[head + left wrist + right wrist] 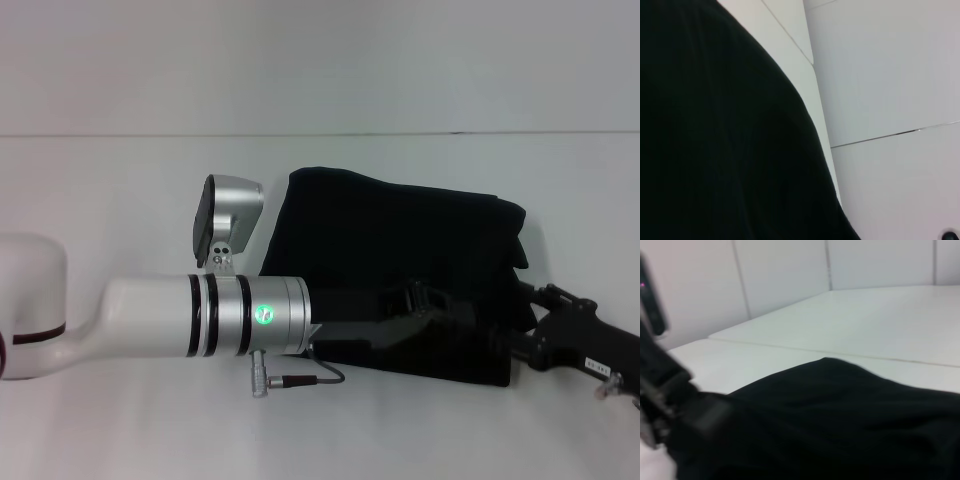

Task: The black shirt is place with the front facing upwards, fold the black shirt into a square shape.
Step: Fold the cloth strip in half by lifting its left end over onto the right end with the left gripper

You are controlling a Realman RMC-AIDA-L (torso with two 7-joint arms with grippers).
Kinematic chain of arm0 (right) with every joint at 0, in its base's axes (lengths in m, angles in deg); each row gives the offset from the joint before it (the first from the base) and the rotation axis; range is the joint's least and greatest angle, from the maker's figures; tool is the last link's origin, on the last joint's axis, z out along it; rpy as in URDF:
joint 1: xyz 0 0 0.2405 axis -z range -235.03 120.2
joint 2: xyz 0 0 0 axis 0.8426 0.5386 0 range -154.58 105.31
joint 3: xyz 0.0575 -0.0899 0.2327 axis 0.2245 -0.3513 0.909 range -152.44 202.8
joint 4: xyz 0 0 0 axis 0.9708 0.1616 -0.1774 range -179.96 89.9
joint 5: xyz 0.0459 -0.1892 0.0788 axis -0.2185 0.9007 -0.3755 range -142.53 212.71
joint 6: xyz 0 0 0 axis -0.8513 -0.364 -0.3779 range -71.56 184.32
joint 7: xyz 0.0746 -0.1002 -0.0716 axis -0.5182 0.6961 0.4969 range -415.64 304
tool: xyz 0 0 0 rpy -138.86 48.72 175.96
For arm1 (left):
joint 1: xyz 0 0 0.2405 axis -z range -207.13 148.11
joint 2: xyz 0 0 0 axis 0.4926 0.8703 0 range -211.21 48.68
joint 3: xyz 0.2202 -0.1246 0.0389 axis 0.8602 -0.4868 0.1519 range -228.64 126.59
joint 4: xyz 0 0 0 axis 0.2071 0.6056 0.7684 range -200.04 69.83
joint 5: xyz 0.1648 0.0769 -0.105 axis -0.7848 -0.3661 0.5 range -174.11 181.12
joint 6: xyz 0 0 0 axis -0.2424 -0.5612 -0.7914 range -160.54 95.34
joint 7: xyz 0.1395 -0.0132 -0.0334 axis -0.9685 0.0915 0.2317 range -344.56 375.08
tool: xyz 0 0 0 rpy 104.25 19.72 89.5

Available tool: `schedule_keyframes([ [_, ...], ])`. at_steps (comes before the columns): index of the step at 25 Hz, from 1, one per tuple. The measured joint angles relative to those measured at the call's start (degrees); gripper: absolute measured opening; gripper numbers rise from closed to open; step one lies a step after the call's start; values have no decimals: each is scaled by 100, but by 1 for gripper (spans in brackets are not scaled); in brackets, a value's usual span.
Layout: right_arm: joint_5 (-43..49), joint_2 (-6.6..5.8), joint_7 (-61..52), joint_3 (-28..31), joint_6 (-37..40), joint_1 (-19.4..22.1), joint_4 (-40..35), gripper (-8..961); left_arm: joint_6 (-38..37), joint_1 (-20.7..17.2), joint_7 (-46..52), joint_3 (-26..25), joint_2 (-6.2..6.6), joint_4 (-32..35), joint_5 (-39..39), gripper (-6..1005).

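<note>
Only the head view shows the black shirt [400,265] whole, folded, near the table's [120,180] far edge. Left end effector [425,300] and right end effector [520,335] touch it (grip: cannot tell).

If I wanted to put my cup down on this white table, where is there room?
Bare white table lies beyond and left of the folded black cotton shirt, and along the near edge. It's crowded at the shirt's near side, where the left gripper and right gripper meet.
</note>
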Motion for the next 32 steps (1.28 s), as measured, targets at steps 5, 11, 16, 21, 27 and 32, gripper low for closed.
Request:
schedule_keyframes([
  [5,-322,1,14,83,-585,-265,143,866,2,32,-55,32,-5,12,0,23],
  [11,-978,1,54,83,-1073,-571,167,866,117,63,-158,50,-8,-32,-26,25],
  [16,-1431,-6,188,82,-1180,-699,152,865,356,38,-230,124,-11,-69,-24,27],
  [21,-1767,-2,439,77,-1471,-762,195,865,608,40,-350,131,-13,-249,-4,29],
  [27,-1924,-2,445,177,-1972,-657,194,865,660,42,-430,61,-13,-317,4,31],
  [32,-2167,-15,453,500,-1906,-461,173,865,175,-22,-793,-21,-12,-340,281,33],
])
